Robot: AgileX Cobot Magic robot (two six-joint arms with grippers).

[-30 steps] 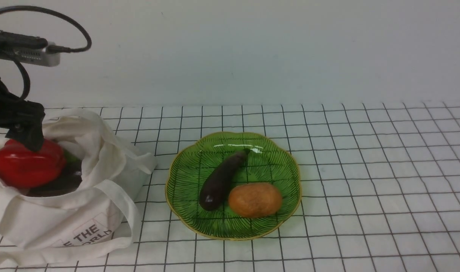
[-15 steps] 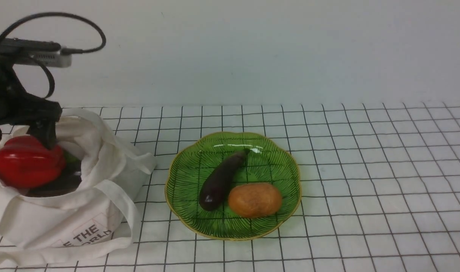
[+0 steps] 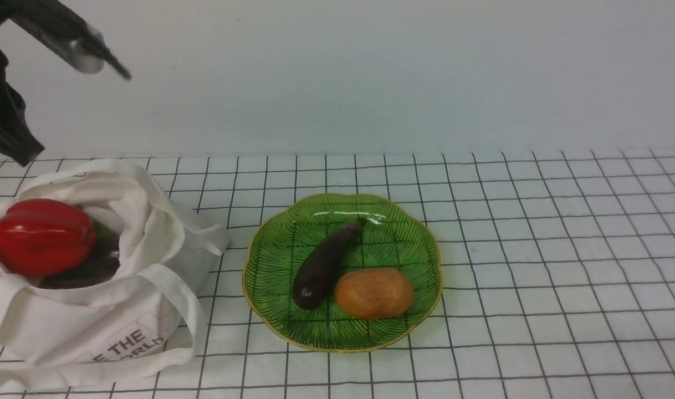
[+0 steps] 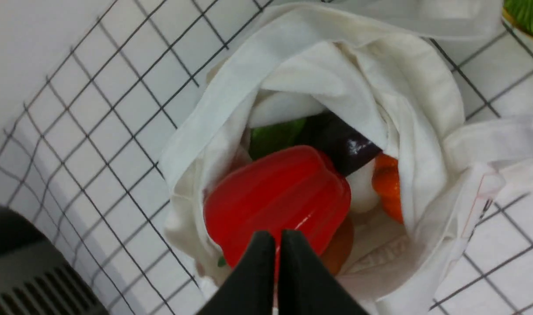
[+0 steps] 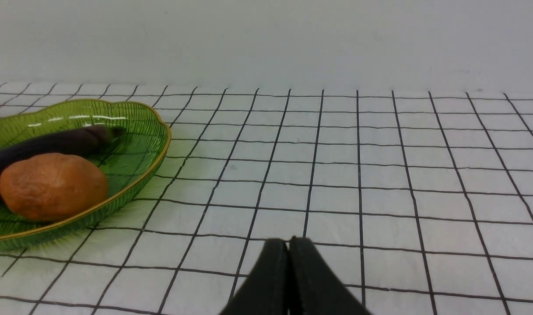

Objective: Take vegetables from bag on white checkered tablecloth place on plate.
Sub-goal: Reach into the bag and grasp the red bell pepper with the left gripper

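A glossy red bell pepper (image 3: 44, 237) lies on top in the open off-white tote bag (image 3: 93, 327) at the left of the checkered tablecloth (image 3: 537, 249). My left gripper (image 3: 21, 155) hangs above the bag. In the left wrist view its jaws (image 4: 277, 238) are shut and empty over the pepper (image 4: 279, 201). The green gold-rimmed plate (image 3: 415, 221) holds a dark eggplant (image 3: 323, 263) and a brown potato (image 3: 374, 292). My right gripper (image 5: 288, 245) is shut and empty, low over the cloth to the right of the plate (image 5: 148, 144).
The bag (image 4: 424, 109) also holds a dark purple vegetable (image 4: 341, 140), an orange one (image 4: 387, 183) and something green (image 4: 273, 135). A pale wall runs behind the table. The bag's handles trail toward the plate (image 3: 177, 288).
My left gripper has lifted off the pepper and risen straight up, above the bag. The pepper stays in the bag. Nothing on the plate moved.
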